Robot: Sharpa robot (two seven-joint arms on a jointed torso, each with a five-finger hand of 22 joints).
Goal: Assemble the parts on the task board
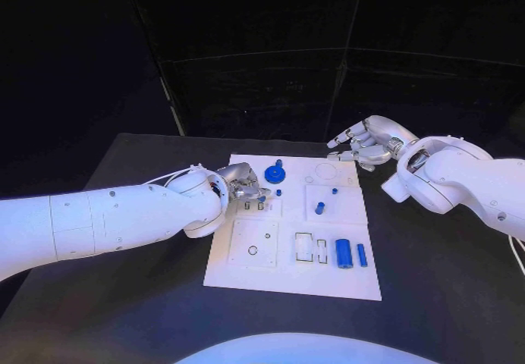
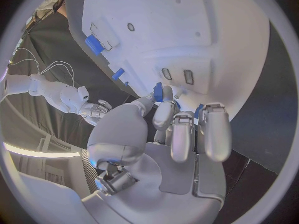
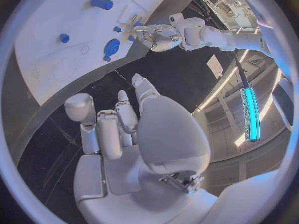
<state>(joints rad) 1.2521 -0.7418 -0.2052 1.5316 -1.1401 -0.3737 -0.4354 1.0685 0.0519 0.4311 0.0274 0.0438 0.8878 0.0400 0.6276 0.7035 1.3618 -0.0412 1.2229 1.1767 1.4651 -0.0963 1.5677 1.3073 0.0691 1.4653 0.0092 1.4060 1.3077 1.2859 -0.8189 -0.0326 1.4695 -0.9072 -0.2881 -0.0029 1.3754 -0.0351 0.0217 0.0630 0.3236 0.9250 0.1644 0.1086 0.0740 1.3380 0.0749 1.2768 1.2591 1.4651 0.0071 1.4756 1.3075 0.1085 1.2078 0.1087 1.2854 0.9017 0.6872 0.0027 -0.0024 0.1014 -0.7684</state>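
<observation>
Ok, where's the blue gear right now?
In the head view the blue gear sits at the board's far edge, just right of the left hand.

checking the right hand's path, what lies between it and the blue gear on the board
In the head view, only bare white board with faint circle outlines lies between the right hand and the gear; no part stands there.

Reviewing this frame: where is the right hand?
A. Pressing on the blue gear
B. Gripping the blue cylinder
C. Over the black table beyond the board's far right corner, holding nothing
C: in the head view the right hand hangs off the task board, fingers apart and empty, above the black table.
</observation>
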